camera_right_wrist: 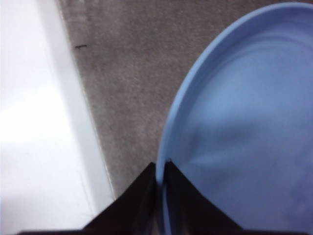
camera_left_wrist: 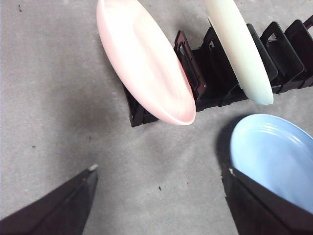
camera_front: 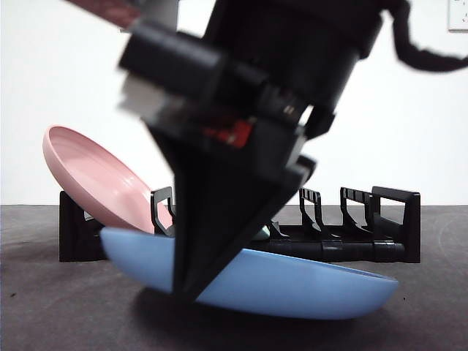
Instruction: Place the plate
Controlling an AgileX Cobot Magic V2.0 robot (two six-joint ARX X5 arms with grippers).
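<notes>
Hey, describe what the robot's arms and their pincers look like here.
Both pincers have black, wedge-shaped jaws tapering to points. In the front view the arm is a bulky black housing with a small red part and a black cable looping off. The left pincer has one pale-tipped jaw; the right pincer is plain black.

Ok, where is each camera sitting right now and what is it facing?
Front: low at table height, facing the rack; the right gripper pinches the blue plate.
Left wrist: above, facing pink plate, pale green plate; left gripper open.
Right wrist: close on the blue plate's rim, jaws clamped.
All three share the blue plate.
</notes>
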